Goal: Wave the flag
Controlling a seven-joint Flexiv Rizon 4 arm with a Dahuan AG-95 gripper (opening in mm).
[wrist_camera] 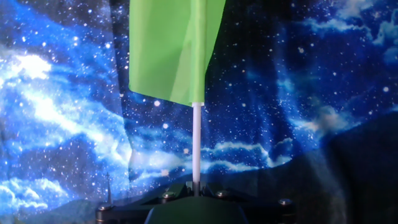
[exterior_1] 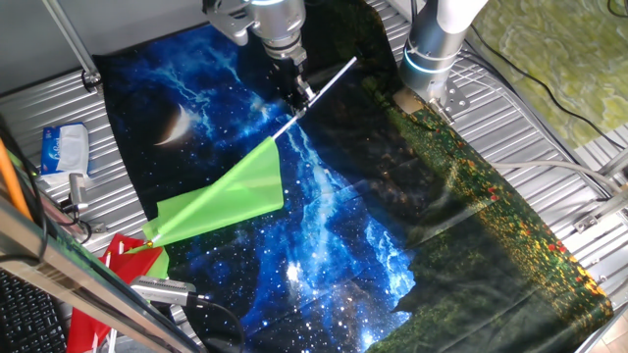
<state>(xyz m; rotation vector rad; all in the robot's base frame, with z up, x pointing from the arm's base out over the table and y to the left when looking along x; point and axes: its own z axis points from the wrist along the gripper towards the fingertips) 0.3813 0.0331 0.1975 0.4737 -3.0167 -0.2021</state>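
Now my gripper is clenched on the white stick of the flag, whose lime cloth hangs low over the starry mat, so I judge the waving is underway and needs a sideways swing.

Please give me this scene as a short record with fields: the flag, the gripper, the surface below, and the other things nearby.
flag: lime-green cloth on a thin white stick
gripper: shut on the stick, between the cloth and the stick's free end
flag position: stick slanted, cloth end low toward the mat's left edge
surface: starry mat on the table
nearby: red and green cloth at the mat's left corner; blue-white packet on the left
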